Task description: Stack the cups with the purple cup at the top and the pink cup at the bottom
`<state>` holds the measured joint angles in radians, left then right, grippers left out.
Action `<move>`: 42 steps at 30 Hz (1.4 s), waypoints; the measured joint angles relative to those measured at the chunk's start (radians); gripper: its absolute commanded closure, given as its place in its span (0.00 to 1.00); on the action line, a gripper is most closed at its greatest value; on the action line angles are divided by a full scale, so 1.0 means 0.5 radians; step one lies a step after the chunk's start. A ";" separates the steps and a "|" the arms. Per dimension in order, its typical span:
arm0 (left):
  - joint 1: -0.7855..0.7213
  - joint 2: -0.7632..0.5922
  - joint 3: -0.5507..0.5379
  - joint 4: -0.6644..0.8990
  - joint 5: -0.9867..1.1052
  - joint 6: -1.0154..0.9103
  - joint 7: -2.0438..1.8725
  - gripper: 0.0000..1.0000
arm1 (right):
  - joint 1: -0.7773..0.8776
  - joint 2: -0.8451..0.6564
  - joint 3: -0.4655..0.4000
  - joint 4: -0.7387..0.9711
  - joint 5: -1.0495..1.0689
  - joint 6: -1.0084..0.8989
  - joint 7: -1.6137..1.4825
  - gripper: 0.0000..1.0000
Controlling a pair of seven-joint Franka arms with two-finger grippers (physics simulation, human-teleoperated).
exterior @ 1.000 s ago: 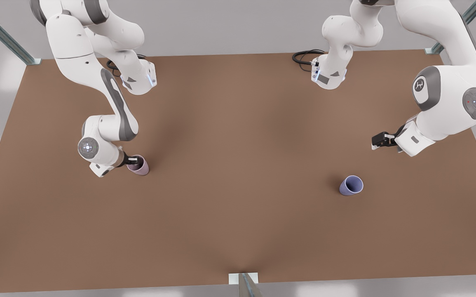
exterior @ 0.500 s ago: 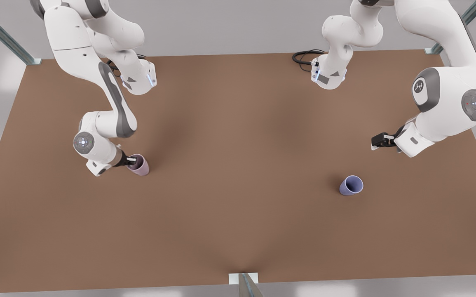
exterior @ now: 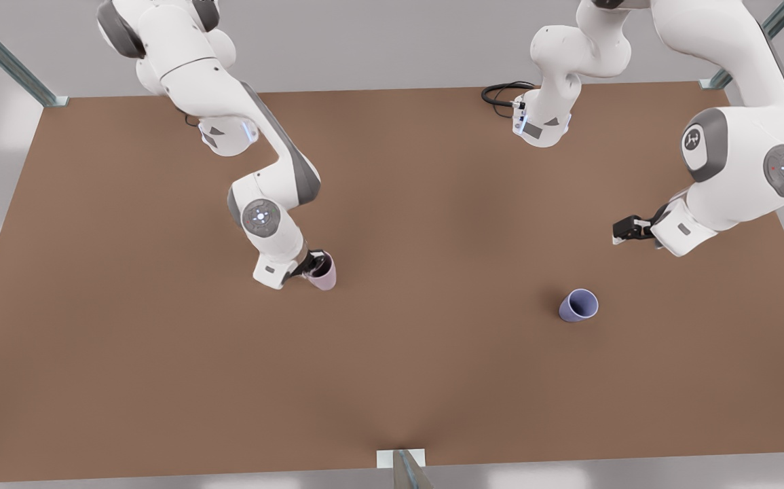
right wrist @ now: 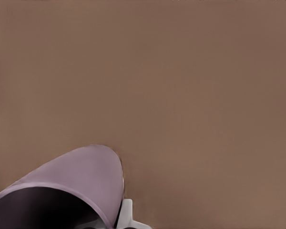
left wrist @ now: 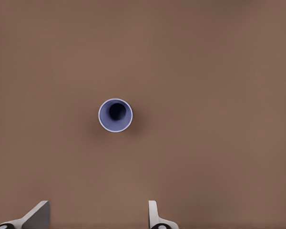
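- Though its fingertips are hidden by the rim, we see the right tool [exterior: 311, 265] pinching the pink cup [exterior: 323, 272], mouth upward, left of centre.
- The left tool [exterior: 617, 232] waits spread, far right; the purple cup [exterior: 577, 305] stands upright on the bench [exterior: 392, 380] nearby.

Simulated robot lab bench, bare brown tabletop [exterior: 392, 367], plain grey surround, metal frame struts [exterior: 5, 58] at the corners, two white arms bolted on, black cable [exterior: 499, 92] coiled at one base
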<state>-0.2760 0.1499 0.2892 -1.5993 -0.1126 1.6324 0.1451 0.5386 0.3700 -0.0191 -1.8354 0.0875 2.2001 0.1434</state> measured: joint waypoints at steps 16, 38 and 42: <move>0.100 0.513 0.001 -0.314 -0.009 0.887 0.004 0.00 | 0.499 0.638 0.008 0.703 0.002 -0.256 0.601 0.79; 0.079 0.829 -0.020 -0.383 -0.041 1.152 -0.015 0.00 | 0.164 0.257 -0.007 0.642 -0.030 -0.407 0.991 0.00; 0.078 0.845 -0.023 -0.380 -0.093 1.157 -0.031 0.74 | -0.320 -0.058 -0.056 0.590 -0.161 -0.641 0.829 0.00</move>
<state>-0.2368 0.5726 0.2775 -1.7893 -0.1592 2.2109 0.1296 0.3785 0.3408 -0.0473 -1.5403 0.0071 1.8796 0.5581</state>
